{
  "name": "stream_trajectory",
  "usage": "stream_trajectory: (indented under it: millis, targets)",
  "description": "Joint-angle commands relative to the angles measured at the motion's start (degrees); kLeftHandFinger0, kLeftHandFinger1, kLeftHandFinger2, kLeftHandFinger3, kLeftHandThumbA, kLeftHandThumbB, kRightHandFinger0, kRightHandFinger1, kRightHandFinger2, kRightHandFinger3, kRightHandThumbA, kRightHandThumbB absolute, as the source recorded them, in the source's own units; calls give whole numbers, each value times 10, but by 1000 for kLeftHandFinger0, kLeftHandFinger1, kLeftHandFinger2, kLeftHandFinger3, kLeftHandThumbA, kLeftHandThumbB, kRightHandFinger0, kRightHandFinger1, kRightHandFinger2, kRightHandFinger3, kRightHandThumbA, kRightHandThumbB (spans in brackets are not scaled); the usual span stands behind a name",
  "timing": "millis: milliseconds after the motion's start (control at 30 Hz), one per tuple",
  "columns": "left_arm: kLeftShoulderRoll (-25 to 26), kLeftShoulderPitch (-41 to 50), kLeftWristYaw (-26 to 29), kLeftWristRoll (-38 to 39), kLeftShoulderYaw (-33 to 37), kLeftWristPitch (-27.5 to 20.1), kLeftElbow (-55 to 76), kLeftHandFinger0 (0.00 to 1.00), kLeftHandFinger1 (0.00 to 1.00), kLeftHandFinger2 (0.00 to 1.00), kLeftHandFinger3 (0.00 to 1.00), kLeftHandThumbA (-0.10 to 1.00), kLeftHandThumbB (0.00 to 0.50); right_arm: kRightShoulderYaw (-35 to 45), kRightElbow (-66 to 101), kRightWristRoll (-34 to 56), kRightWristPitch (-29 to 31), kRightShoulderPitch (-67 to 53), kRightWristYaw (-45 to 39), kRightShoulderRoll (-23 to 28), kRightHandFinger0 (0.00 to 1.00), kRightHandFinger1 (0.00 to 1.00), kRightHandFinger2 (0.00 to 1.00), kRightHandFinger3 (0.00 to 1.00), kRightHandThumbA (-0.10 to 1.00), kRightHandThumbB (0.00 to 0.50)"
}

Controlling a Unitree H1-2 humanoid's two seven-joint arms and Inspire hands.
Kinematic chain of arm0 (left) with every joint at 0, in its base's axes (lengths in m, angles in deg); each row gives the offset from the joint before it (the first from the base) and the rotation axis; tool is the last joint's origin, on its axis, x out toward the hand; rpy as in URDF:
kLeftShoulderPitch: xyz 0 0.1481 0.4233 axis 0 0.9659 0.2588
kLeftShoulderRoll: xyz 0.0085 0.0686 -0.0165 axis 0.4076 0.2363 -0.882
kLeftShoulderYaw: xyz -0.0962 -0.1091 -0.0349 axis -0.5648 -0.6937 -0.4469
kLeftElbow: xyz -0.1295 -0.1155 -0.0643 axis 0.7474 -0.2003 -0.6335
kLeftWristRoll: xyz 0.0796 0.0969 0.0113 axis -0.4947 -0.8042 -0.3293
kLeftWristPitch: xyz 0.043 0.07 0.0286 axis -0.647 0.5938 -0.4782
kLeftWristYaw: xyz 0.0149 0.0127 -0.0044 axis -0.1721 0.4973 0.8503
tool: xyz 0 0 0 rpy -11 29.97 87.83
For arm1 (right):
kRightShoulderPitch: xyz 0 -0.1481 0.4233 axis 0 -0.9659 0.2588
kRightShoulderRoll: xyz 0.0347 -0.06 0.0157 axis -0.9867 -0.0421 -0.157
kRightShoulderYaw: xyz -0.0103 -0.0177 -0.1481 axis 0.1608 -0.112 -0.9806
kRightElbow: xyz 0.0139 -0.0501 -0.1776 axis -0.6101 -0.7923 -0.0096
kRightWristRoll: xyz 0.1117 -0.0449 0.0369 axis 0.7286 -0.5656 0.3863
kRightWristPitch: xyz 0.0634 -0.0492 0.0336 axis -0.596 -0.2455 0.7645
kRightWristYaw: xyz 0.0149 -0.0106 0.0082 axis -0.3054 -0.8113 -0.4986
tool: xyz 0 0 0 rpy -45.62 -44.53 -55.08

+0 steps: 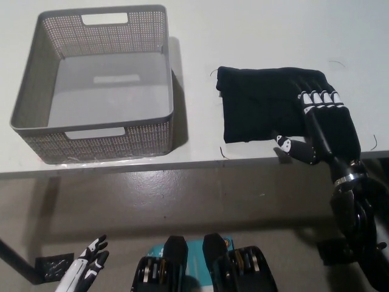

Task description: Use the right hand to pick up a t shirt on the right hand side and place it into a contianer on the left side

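black right hand lies spread, gripping nothing, on the right part of the folded t shirt, which extends leftward toward the container; surface edge adjacent.

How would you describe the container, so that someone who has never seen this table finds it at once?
Start from the white table and look at its left half, away from the folded black t-shirt where the black right hand lies. There stands a grey basket, square and open on top. Its perforated walls and the handle slots in its rim set it apart.
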Motion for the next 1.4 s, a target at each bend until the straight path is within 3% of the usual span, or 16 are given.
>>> stream_trajectory:
  millis: [0,200,467,767,833,1167,1233,1300,1367]
  targets:
    - [13,-10,-7,10,-5,9,18,879,955,1000,1000,1000,464,3,1,-3,-3,19,7,1,1000,1000,1000,1000,791,500]
    - [15,-11,-4,2,-4,9,21,882,970,1000,1000,1000,448,5,3,2,-1,24,6,2,1000,1000,1000,1000,764,500]
    - [15,-10,2,-8,-2,7,18,874,959,1000,1000,1000,490,6,-18,4,-1,27,7,3,1000,1000,1000,1000,777,500]
    - [12,-12,-5,2,-2,13,22,899,976,1000,1000,1000,477,19,-83,32,13,52,23,2,1000,1000,1000,1000,700,500]
    - [14,-14,-5,0,-1,12,23,899,977,1000,1000,1000,453,20,-101,36,16,60,27,2,1000,1000,1000,1000,685,500]
    - [12,-15,-10,7,0,13,23,886,953,1000,1000,1000,466,23,-168,62,21,81,24,5,1000,1000,1000,1000,736,500]
    - [12,-17,-9,9,-2,8,22,860,938,1000,1000,1000,448,26,-198,69,13,97,23,3,1000,1000,1000,1000,802,500]
    - [12,-19,-9,10,-2,5,22,847,924,1000,1000,1000,448,28,-211,73,13,102,29,1,1000,1000,1000,1000,800,500]
    - [13,-17,-10,7,-2,14,28,843,919,1000,1000,1000,470,26,-221,73,10,104,32,-1,1000,1000,1000,1000,839,500]
